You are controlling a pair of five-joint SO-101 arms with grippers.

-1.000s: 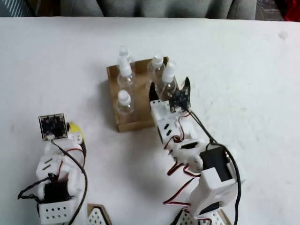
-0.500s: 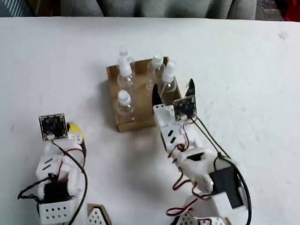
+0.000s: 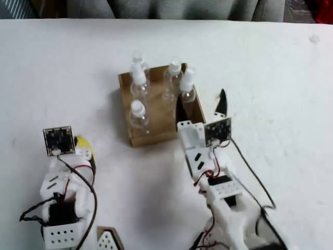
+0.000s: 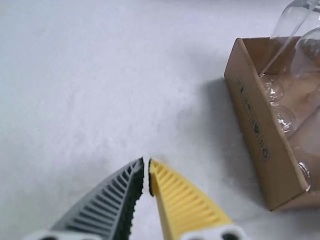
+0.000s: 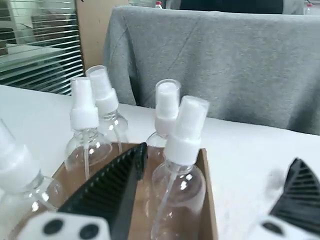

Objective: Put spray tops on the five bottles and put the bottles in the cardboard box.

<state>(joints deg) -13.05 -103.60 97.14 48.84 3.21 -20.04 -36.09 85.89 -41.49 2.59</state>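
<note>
All five bottles (image 3: 138, 115) stand capped in the cardboard box (image 3: 151, 137). The right gripper (image 3: 200, 103) gapes wide and empty astride the box's right wall, one finger hiding part of it. The left gripper (image 4: 146, 172), well apart, is pinched nearly closed on nothing; its view cuts off the bottle tops.

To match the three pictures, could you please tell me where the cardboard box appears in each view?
High view: cardboard box mid-table, its right wall inside the open right gripper.
Left wrist view: its side wall beyond the shut left gripper, on the yellow finger's side.
Right wrist view: its brown rim between that gripper's black fingers.
Shared landmark: the clear bottles standing inside.
</note>
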